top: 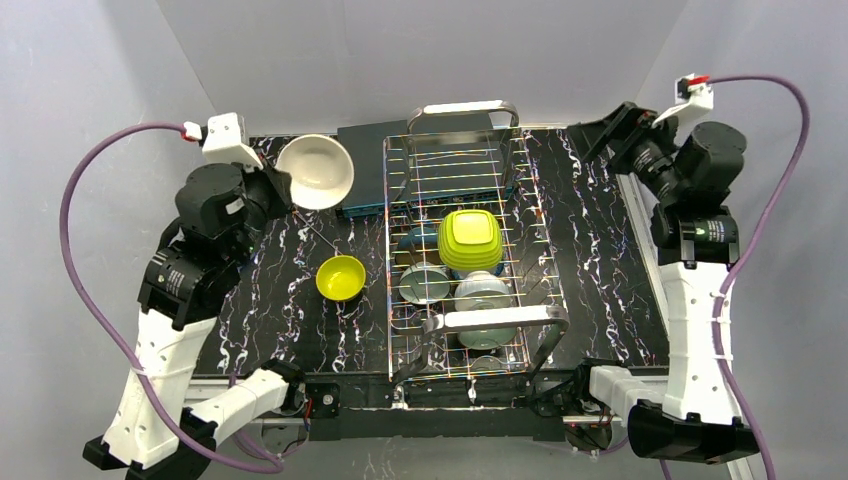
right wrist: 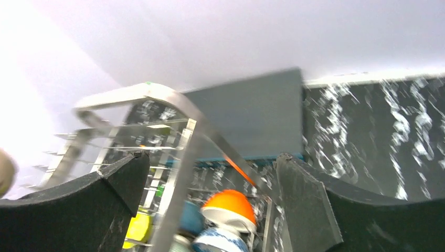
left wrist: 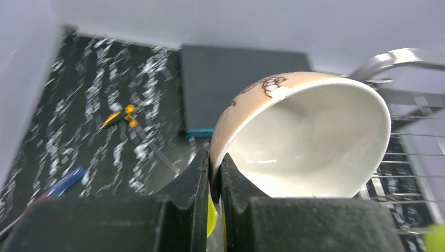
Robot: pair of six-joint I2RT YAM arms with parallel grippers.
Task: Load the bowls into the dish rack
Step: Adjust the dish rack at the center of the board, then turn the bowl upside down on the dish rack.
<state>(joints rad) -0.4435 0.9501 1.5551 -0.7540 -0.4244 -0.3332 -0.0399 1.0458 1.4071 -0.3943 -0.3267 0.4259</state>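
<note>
Beige bowl point(left wrist: 309, 136) rim-clamped in left gripper point(left wrist: 214, 164): swing right, lower edgewise between dish rack point(top: 463, 105) tines; right gripper point(right wrist: 210, 160) agape, empty.

arms point(top: 160, 350): white links, black joints | cables point(top: 63, 212): purple | tool fingers point(right wrist: 68, 210): black
</note>
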